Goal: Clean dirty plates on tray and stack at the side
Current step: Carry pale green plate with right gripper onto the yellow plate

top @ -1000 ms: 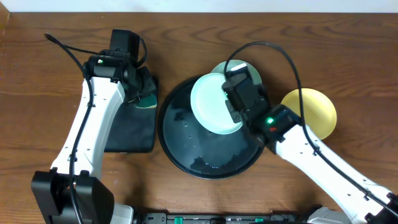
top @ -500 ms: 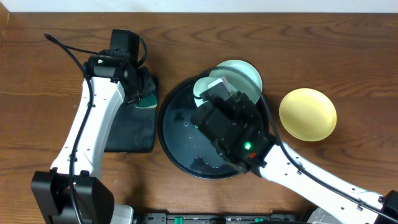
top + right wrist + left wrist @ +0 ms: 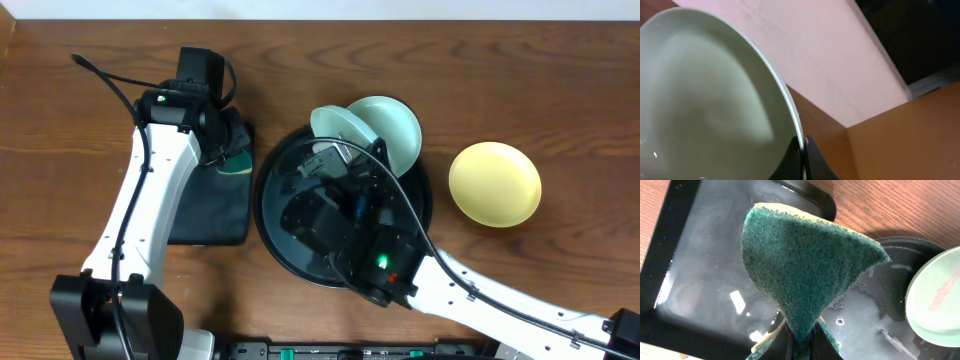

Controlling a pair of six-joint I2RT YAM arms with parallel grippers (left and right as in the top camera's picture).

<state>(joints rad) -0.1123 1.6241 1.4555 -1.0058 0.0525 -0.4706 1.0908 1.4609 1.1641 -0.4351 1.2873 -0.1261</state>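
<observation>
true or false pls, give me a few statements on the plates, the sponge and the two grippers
1. The left gripper is shut on a green sponge. True.
2. The yellow plate lies in the round black tray. False: it lies on the table, right of that tray.
3. The right gripper pinches a mint plate by its rim. True.
4. The sponge is scrubbing that plate. False: it hangs over the rectangular tray, apart from the plate.

green sponge (image 3: 805,265) pinched in tool (image 3: 801,339), wet rectangular tray (image 3: 690,280) beneath, smeared mint plate (image 3: 935,300) right
</observation>
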